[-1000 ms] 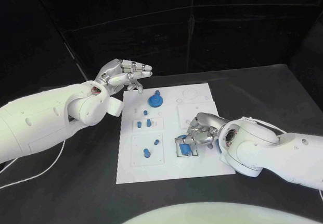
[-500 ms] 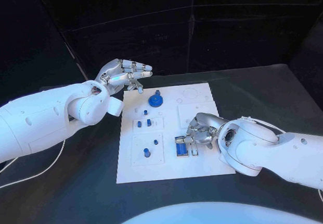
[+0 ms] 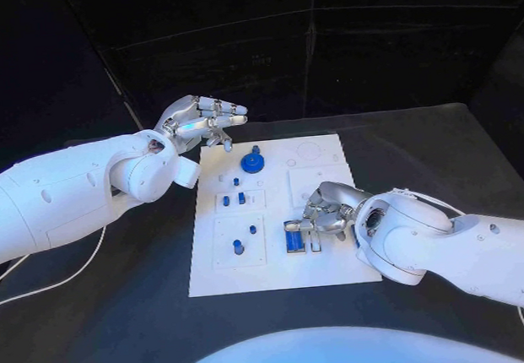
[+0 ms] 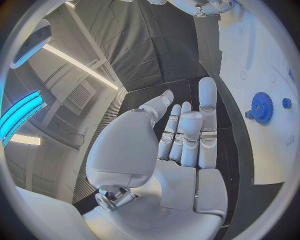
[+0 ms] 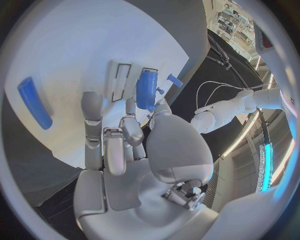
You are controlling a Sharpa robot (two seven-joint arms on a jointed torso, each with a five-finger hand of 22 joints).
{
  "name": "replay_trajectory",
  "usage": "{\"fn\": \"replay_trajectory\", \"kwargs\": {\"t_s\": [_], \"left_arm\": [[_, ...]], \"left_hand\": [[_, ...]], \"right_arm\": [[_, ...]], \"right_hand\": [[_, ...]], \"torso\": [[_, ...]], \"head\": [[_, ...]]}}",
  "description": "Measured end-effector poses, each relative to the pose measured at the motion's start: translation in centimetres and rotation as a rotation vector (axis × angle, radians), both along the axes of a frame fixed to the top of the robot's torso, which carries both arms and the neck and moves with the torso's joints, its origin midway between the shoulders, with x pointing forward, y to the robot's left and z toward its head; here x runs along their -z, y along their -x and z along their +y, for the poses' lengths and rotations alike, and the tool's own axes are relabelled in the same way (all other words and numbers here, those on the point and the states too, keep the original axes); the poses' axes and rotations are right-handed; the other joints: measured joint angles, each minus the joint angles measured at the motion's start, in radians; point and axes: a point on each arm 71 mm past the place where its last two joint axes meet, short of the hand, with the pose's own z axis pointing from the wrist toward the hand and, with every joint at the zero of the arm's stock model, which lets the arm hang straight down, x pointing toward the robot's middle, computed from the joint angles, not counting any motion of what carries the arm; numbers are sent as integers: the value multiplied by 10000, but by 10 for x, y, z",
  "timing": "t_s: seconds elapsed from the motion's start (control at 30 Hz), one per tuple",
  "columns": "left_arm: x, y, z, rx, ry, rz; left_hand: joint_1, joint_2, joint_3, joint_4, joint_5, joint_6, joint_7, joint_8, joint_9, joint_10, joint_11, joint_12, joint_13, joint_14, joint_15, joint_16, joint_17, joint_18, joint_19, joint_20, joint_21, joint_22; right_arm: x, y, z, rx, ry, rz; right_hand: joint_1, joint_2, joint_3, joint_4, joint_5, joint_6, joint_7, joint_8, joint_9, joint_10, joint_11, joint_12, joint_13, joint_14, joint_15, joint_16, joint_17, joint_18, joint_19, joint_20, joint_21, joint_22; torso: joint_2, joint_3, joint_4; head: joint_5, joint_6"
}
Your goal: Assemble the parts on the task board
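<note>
Black table (image 3: 456, 158) is the largest thing you see, and it has wide bare surface on both sides of the task board (image 3: 330, 269), between the board's long edges and the table's edges. The white board lies in the middle, long side running away from you. Its near strip and its far right corner are bare, so you have some room there.

Your left arm comes in from the left side and ends beside the far left corner of the board. The left hand (image 3: 202, 121) is lifted above the table, palm turned down and sideways, fingers side by side and a little bent; it holds nothing. In the left wrist view the fingers (image 4: 207, 115) stand nearly straight and side by side, with the blue gear (image 4: 262, 107) well apart from them on the board.

Your right arm comes in from the right and lies across the board's right edge. The right hand (image 3: 327, 213) is low over the near right part of the board, fingers bent downward. In the right wrist view its fingertips touch a blue cylinder part (image 5: 146, 88) beside a rectangular slot; you cannot tell if the part is truly gripped or only touched.

Small parts: the gear (image 3: 252, 162) sits on the far middle of the board, five short blue pegs (image 3: 233, 199) stand nearer, and one blue bar (image 5: 34, 102) lies flat, apart from the fingers.
</note>
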Motion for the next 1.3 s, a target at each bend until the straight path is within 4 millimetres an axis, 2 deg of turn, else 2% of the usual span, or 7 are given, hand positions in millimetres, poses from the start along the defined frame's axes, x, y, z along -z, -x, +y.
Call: {"fn": "replay_trajectory", "kwargs": {"t_s": [0.2, 0.37, 0.43, 0.57, 0.77, 1.23, 1.3], "left_arm": [[0, 0, 0, 3, -2, 7], [0, 0, 1, -1, -5, 10], [0, 0, 1, -4, -7, 10], [0, 0, 1, -9, -9, 11], [0, -1, 0, 4, -7, 12], [1, -1, 0, 4, -15, 22], [1, -1, 0, 5, -15, 23]], "left_hand": [[0, 0, 0, 0, 0, 0, 0, 0, 0, 0, 0, 0, 0, 0, 0, 0, 0, -1, 0, 0, 0, 1], [0, 0, 0, 0, 0, 0, 0, 0, 0, 0, 0, 0, 0, 0, 0, 0, 1, 0, 0, 0, 0, 1], [0, 0, 0, 0, 0, 0, 0, 0, 0, 0, 0, 0, 0, 0, 0, 0, 1, 0, 0, 0, 0, 1], [0, 0, 0, 0, 0, 0, 0, 0, 0, 0, 0, 0, 0, 0, 0, 0, 1, 0, 0, 0, 0, 1], [0, 0, 0, 0, 0, 0, 0, 0, 0, 0, 0, 0, 0, 0, 0, 0, 1, 0, 0, 0, 0, 1], [0, 0, 0, 0, 0, 0, 0, 0, 0, 1, 0, 0, 0, 0, 0, 0, 1, -1, 0, 0, 0, 2], [0, 0, 0, 0, 0, 0, 0, 0, 0, 0, 0, 0, 0, 0, 0, 0, 2, 0, 0, 0, 0, 2]], "right_arm": [[-4, 2, -3, -226, -358, -298], [-10, 3, -6, -1148, -1115, -938], [-13, 4, -6, -1571, -1366, -1208], [-18, 6, -6, -2641, -1630, -1935], [-26, 9, 1, -4463, -1257, -3044], [-33, 3, 15, -6882, 923, -4392], [-31, 2, 16, -7081, 1322, -4421]], "right_hand": [[754, 124, 181, -187, 424, -389, 118, -180, 10, -59, 59, 0, 85, 0, 0, 0, 0, -1, -115, 72, -85, -110], [2618, 366, 673, -1187, 735, -1410, 588, -1003, -397, -5, 461, 361, 525, 34, 329, -55, 0, -1, -329, 254, -145, -251], [3559, 401, 1150, -1905, 629, -1619, 784, -1381, -641, -32, 570, 473, 724, 0, 400, -55, 0, 0, -399, 324, -145, -269], [4450, 85, 1712, -2687, 538, -2108, 621, -1914, -1005, -291, 494, 579, 811, -9, 411, -56, 8, 0, -487, 371, -145, -313], [4589, -53, 2363, -3335, 437, -2194, 228, -2250, -1387, -551, 232, 465, 809, -95, 252, -56, 7, -8, -774, 85, -2, -178], [4108, -90, 4926, -4808, 89, -1794, -253, -2830, -2095, -637, 128, 651, 720, 7, 57, -55, 6, -151, -1263, -183, 547, 249], [3863, -129, 5262, -4972, 23, -1656, -229, -2855, -2142, -571, -44, 715, 752, 7, -51, -55, 5, -152, -1307, -198, 576, 289]], "torso": [[1, 4, 0], [0, 4, 0], [-6, 4, 0], [-12, 4, 0], [-13, 4, 3], [1, -11, 12], [1, -11, 6]], "head": [[-5, 8], [-10, 18], [-11, 24], [-3, 38], [3, 79], [67, 77], [73, 71]]}}
